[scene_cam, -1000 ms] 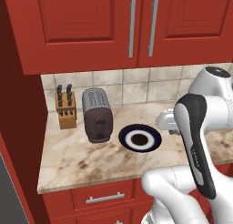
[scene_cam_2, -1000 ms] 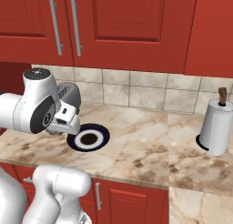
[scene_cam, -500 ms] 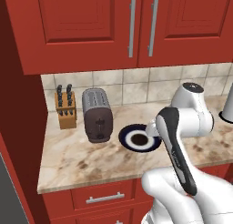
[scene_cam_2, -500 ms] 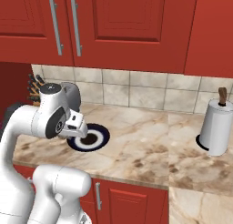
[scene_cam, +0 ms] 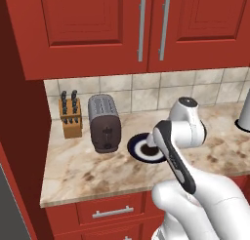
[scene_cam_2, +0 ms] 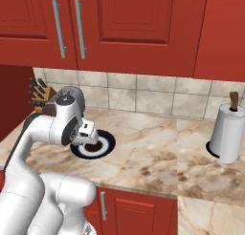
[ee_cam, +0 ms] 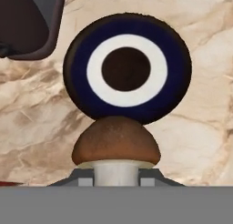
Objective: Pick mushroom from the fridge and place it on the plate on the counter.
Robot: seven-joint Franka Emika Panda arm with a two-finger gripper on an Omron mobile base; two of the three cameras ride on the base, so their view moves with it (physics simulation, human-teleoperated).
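Note:
In the hand view the mushroom (ee_cam: 116,145), brown cap over a whitish stem, stands between my fingertips (ee_cam: 81,178), and my gripper (ee_cam: 116,176) is shut on its stem. Beyond it lies the plate (ee_cam: 127,70), with a navy rim, a white ring and a dark centre, on the marbled counter (ee_cam: 200,127). In the right base view my gripper (scene_cam_2: 91,142) hangs over the near left part of the plate (scene_cam_2: 106,142). In the left base view my arm covers the right part of the plate (scene_cam: 135,147). A grey sliver at the lower left edge looks like the fridge (scene_cam: 6,205).
A dark toaster (scene_cam: 103,122) stands just left of the plate, with a knife block (scene_cam: 70,118) further left. A paper towel roll (scene_cam_2: 227,133) stands at the counter's right. Red cabinets (scene_cam: 146,29) hang above the counter (scene_cam_2: 153,153), with drawers below.
My arm has swung left and lower, bringing the hand from right of the plate to over it. The mushroom stays in the grip.

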